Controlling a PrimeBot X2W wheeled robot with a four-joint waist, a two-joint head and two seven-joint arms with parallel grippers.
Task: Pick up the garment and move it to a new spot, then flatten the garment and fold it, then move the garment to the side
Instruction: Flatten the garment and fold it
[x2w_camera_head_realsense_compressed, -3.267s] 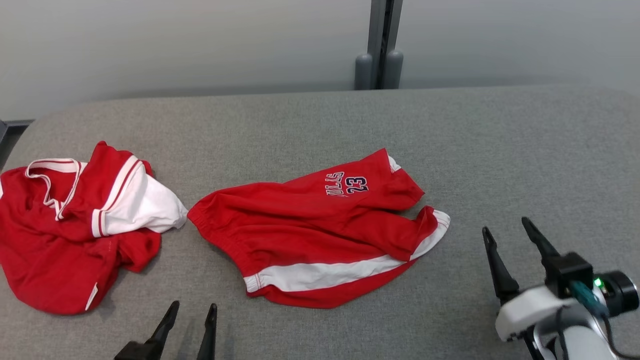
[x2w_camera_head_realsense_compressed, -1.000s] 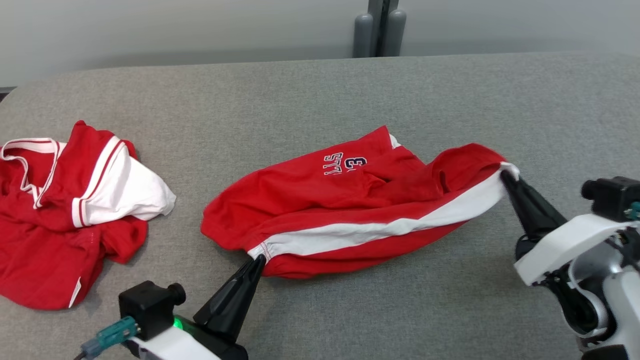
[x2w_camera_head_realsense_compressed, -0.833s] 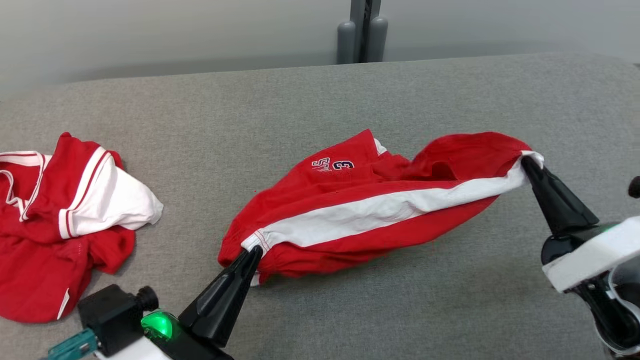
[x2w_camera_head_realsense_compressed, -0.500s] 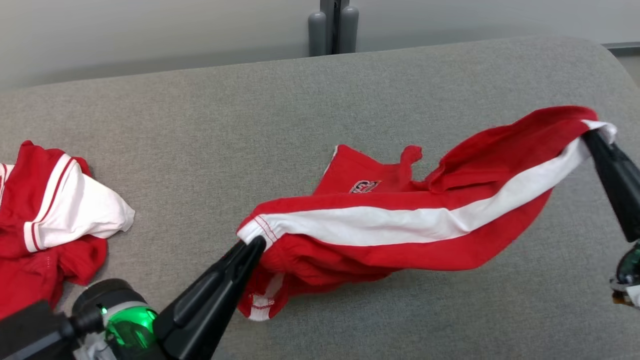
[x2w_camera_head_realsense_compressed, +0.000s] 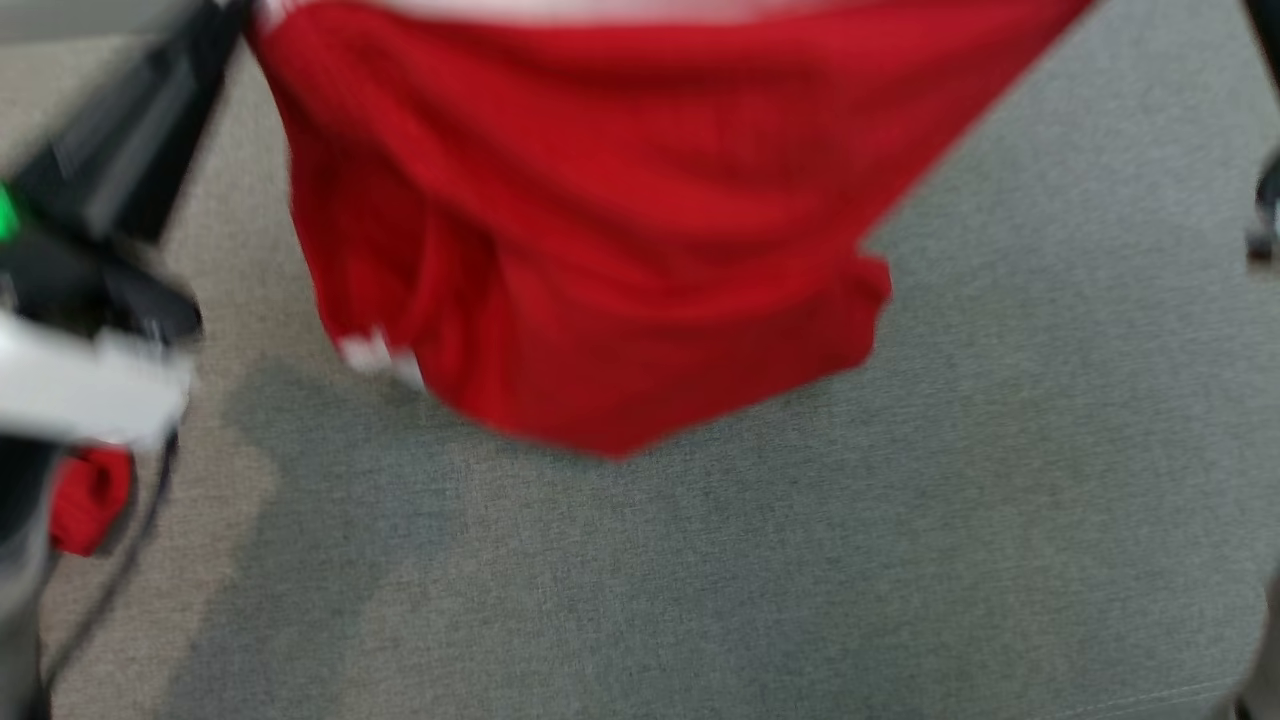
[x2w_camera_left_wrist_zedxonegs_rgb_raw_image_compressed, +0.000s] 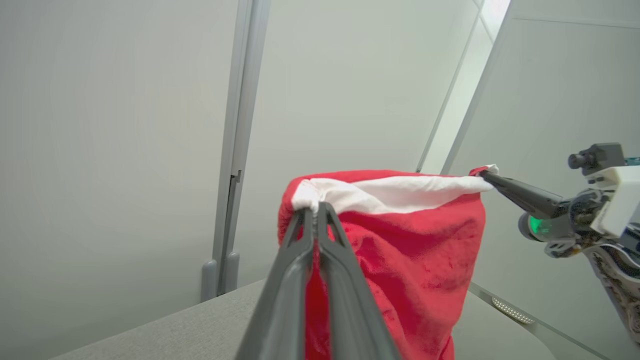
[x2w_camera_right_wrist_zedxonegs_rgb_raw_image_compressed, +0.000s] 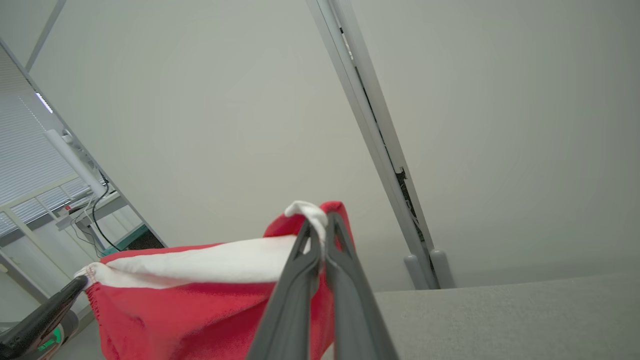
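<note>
A: Which step is this?

B: The carry, I'd judge: the garment hangs above the grey surface, its lowest fold seemingly clear of it (the head view is blurred).

A: And next?

B: Lower it onto a bare part of the surface, with the white band held taut so it lands flat.

A: The fingers?

B: The left gripper has its fingers pressed together on one end of that band; the right gripper pinches the other end likewise.
</note>
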